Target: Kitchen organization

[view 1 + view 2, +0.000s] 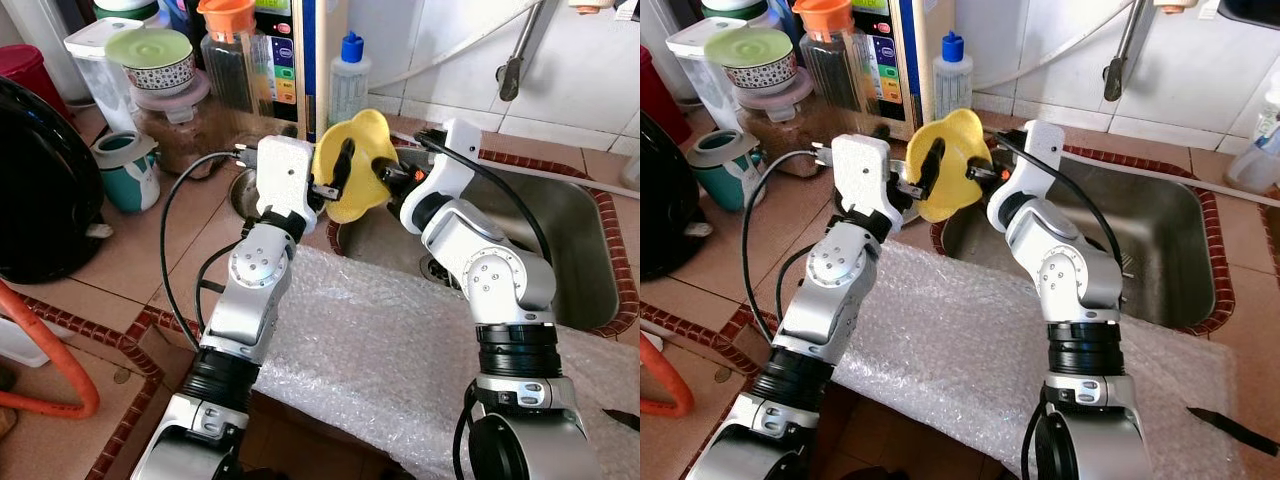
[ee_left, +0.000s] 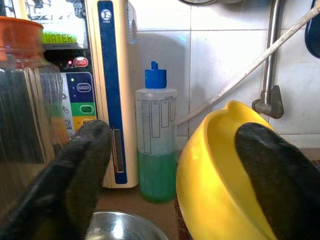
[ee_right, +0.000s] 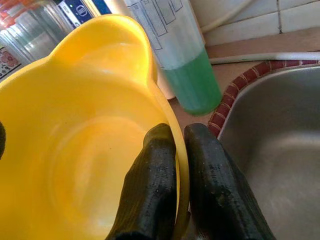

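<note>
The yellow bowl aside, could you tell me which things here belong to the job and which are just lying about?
In the job:
yellow bowl, tilted
right gripper, pinching its rim
left gripper, one finger inside it

Lying about:
green liquid bottle
water machine
sink
bubble wrap
teal cup

Both silver arms rise from the lower edge of the head views and bend inward at the elbows, so the two wrists meet near the middle of the scene, facing each other. The left arm reaches up and forward, its white wrist housing upright, a black cable looping down from it to the forearm. The left claw [image 1: 338, 178] stands with its two black fingers [image 2: 75, 175] spread well apart, one on each side of what sits between them. The right arm folds more sharply, its forearm angled back toward the left. The right claw [image 3: 172, 185] has its fingers pressed nearly together, pinching a thin rim.
</note>
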Motion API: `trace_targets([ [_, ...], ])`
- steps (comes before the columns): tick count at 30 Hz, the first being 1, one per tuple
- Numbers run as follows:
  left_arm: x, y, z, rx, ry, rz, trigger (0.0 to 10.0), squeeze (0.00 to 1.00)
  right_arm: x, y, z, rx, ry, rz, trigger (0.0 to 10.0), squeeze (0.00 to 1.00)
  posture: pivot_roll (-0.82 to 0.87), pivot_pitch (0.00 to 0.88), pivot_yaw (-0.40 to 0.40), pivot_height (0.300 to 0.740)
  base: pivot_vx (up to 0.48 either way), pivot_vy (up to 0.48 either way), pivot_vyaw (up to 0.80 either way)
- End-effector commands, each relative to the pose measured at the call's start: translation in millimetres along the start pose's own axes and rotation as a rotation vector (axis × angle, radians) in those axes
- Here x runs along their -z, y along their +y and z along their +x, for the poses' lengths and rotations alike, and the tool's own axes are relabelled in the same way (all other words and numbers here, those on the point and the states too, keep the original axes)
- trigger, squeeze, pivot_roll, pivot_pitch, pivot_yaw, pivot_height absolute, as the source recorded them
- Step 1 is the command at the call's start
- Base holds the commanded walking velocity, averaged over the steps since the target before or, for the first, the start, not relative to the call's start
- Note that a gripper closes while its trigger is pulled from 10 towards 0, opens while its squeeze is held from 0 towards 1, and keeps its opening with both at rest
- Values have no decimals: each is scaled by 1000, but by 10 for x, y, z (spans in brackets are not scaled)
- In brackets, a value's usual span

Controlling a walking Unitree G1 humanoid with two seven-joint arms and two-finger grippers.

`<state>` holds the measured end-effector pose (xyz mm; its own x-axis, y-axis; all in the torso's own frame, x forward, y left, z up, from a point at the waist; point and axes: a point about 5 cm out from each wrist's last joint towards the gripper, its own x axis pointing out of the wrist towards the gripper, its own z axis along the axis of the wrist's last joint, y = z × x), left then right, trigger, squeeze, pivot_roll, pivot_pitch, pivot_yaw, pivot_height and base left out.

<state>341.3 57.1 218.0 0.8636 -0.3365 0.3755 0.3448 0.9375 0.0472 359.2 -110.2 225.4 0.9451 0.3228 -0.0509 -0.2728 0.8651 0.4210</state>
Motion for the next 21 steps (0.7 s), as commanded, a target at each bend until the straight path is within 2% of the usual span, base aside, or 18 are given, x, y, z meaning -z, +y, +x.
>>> trace_targets([
  [1,-31,-1,-1,2,-11,-5,10000,1000,-36,4,1,8,-10,0,0,0,-44,92,27,740,0,0,0],
  [6,-39,-5,-5,8,-6,-46,10000,1000,-37,-14,5,14,-11,1,0,0,-42,91,27,740,0,0,0],
  [8,-35,-22,-9,33,9,-92,10000,1000,-36,-21,6,17,-10,0,0,0,-42,91,27,740,0,0,0],
  [10,-5,-55,-35,84,53,-196,10000,1000,-49,-74,4,59,-22,-34,0,0,-37,91,27,740,0,0,0],
  [14,13,-97,-83,158,71,-198,10000,1000,-85,-181,-2,136,-54,-61,0,0,-34,91,27,740,0,0,0],
  [16,56,-112,-165,198,111,-218,10000,1000,-142,-382,-26,241,-92,-101,0,0,-30,90,27,740,0,0,0],
  [17,56,-112,-165,198,111,-218,10000,1000,-142,-382,-26,241,-92,-101,0,0,-30,90,27,740,0,0,0],
  [21,98,-140,-240,251,157,-208,10000,1000,-195,-585,-59,321,-114,-208,0,0,-28,90,25,740,0,0,0],
])
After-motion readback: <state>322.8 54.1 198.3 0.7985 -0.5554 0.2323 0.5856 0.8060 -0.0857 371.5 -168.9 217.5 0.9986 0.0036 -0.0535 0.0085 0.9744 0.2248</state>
